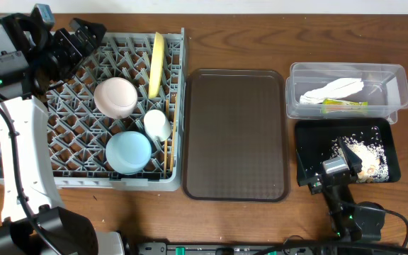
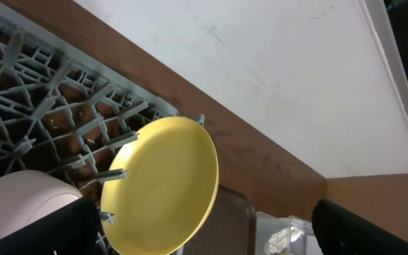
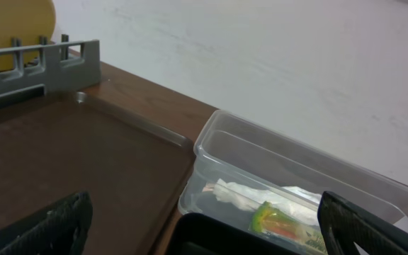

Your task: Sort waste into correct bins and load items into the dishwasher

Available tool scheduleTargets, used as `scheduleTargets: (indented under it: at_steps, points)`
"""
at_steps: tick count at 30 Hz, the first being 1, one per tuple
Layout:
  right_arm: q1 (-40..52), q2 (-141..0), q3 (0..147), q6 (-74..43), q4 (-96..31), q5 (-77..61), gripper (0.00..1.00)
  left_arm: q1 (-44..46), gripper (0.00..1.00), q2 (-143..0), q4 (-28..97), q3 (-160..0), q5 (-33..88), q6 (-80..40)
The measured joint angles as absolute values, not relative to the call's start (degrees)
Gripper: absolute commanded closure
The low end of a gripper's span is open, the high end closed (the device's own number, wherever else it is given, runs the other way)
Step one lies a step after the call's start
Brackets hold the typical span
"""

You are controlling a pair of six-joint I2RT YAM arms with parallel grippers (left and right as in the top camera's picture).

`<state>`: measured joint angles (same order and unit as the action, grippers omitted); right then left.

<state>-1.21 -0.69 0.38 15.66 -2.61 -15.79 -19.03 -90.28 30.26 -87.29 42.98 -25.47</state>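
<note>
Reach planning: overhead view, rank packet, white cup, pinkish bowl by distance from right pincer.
1. Packet, in clear tub, just beyond right pincer.
2. White cup, right part of dish rack.
3. Pinkish bowl, rack middle.

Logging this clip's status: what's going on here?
Looks nearly done. The rack holds the plate, pink bowl, blue bowl and cup. The clear tub holds wrapper and packet, the black tray rice. The left gripper hangs open over the rack's far corner, the right gripper open over the black tray; neither holds anything.
</note>
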Motion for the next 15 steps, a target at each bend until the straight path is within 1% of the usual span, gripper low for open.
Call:
scheduleTargets:
  at_steps: [2,5,7,10,15]
  points:
    - [-1.2,-0.7,0.4,15.7,-2.6,-15.8,0.01,-19.0,0.02,-90.2,33.3,-87.3,41.8,-25.5]
    - [-1.2,-0.7,0.4,15.7,-2.6,-15.7,0.01,-18.9,0.02,-88.0,42.5,-86.6,37.4,-25.5]
    - [-1.2,-0.7,0.4,15.7,-2.6,-15.7,0.01,-18.6,0.02,-83.7,48.5,-84.9,33.1,-25.5]
    - [-1.2,-0.7,0.4,15.7,-2.6,-15.6,0.01,-17.3,0.02,-73.4,53.0,-80.1,26.5,-25.5]
    - [-1.2,-0.6,0.4,15.7,-2.7,-15.6,0.01,-14.2,0.02,-52.0,53.4,-66.1,17.1,-25.5]
